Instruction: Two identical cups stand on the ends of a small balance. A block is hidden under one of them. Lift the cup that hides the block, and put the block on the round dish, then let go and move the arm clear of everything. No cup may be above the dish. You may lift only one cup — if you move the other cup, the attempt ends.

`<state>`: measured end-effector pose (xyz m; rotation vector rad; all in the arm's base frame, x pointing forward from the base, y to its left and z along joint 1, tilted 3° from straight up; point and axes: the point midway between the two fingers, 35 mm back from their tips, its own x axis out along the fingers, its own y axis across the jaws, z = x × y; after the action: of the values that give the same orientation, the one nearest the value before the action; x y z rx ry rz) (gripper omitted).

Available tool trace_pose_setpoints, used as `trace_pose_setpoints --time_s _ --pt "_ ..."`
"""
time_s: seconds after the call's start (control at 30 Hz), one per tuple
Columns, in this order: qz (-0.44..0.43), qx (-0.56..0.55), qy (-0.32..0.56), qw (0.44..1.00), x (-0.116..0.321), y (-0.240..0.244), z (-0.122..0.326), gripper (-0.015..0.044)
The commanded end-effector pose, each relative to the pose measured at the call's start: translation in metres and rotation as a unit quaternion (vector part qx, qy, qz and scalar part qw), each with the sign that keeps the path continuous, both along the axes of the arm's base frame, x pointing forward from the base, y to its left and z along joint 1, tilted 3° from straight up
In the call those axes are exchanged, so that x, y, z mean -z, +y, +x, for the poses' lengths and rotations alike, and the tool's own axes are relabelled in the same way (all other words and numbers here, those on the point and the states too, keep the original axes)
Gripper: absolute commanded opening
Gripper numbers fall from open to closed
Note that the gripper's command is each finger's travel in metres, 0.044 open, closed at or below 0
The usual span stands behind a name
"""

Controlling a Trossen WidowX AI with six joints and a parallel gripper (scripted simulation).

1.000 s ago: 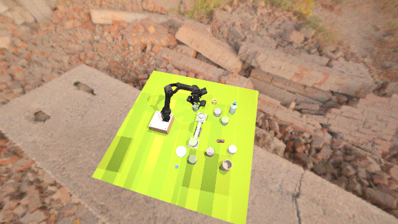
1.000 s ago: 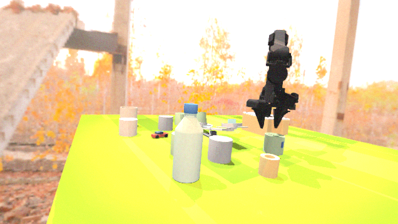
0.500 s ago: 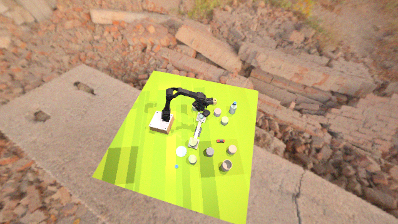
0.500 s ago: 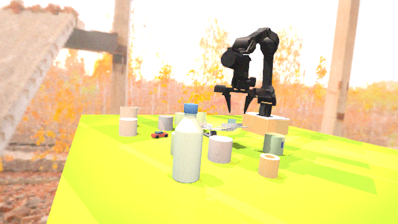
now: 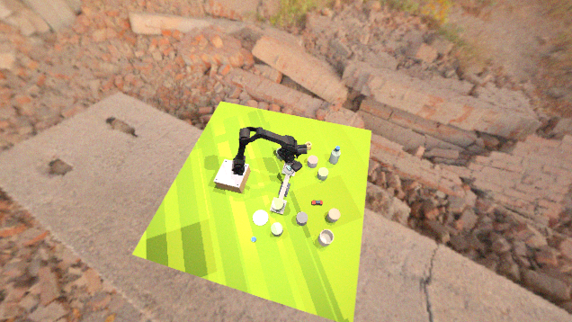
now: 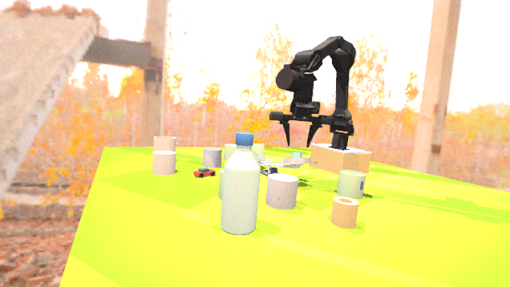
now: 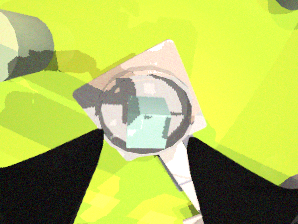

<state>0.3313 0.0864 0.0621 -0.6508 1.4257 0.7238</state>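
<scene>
The bottle (image 5: 335, 156) (image 6: 240, 192) looks like smooth plastic; the balance (image 5: 284, 186) (image 6: 297, 160) (image 7: 175, 62) seems smooth, perhaps plastic, and matt.

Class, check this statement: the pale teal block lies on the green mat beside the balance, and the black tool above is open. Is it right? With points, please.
Not quite: the pale teal block (image 5: 289, 168) (image 6: 297, 155) (image 7: 148, 131) sits on one end of the balance (image 5: 284, 185) (image 6: 277, 163) (image 7: 172, 55), as the wrist view shows. The black tool (image 6: 298, 145) (image 7: 145, 139) above is open.
</scene>
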Motion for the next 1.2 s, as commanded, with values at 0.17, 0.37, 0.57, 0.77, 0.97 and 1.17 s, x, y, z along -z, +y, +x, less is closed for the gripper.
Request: trace_pose_setpoints --time_s 0.17,0.37,0.57,0.77,0.97,1.17 --pt "-0.003 0.002 0.002 1.0 0.015 0.0 -0.001 0.026" --pt "-0.003 0.002 0.002 1.0 0.025 0.0 -0.001 0.026" --pt "-0.003 0.002 0.002 1.0 0.034 0.001 -0.001 0.026" --pt "-0.003 0.002 0.002 1.0 0.038 0.001 -0.001 0.0208" --pt "-0.003 0.002 0.002 1.0 0.038 0.001 -0.001 0.0128" --pt "-0.003 0.002 0.002 1.0 0.034 0.001 0.0 0.003"
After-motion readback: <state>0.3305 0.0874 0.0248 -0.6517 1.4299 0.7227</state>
